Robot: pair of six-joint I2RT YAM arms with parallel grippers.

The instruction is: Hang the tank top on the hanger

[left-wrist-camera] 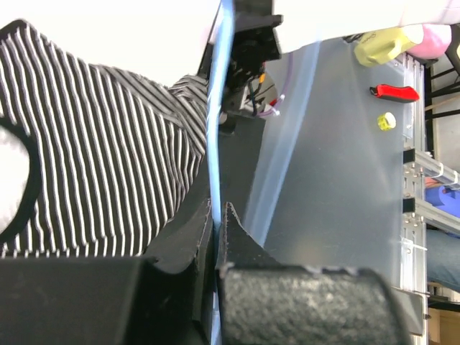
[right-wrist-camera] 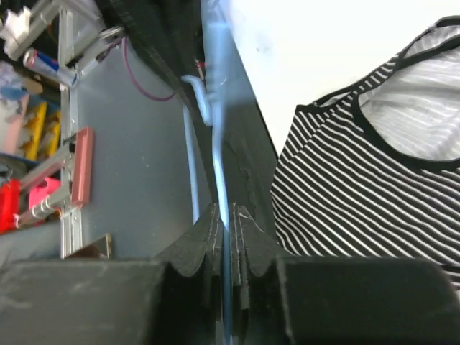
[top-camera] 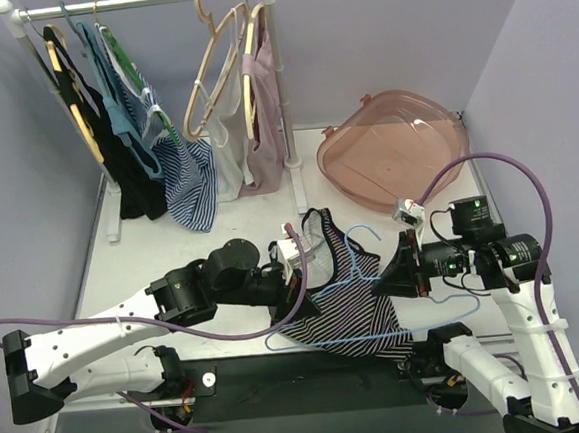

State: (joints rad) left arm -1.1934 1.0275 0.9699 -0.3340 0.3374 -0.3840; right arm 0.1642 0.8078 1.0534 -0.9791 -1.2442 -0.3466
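Centrally, at the near part of the white table [top-camera: 172, 251], the sleeveless tank top with thin black-and-white horizontal stripes and black trim [top-camera: 352, 307] lies spread out. Its straps and neck opening point towards the far side and its hem reaches the near edge, so its long axis runs from far to near, leaning a little to the right.

Over it lies the slim pale-blue rod hanger [top-camera: 447, 299]. The triangular outline runs left to right across the garment, and the hook points towards the far side, just beyond the neckline. The right end of the hanger sticks out past the fabric.

The left gripper [top-camera: 297, 292] meets the hanger's left sloping rod. In the left wrist view its jaws [left-wrist-camera: 219, 215] are pressed together on the blue rod [left-wrist-camera: 215, 144], with the striped cloth [left-wrist-camera: 93, 180] just to the left.

The right gripper [top-camera: 381, 279] meets the right sloping rod. The right wrist view shows its jaws [right-wrist-camera: 224, 215] pinching the same thin blue rod [right-wrist-camera: 219, 165], with the striped fabric and its pale grey inside [right-wrist-camera: 345, 194] to the right.

At the far left a white clothes rail [top-camera: 132, 2] carries dark and blue-striped garments and tan wooden hangers. A translucent pink plastic tub [top-camera: 395, 153] stands tilted at the far right.
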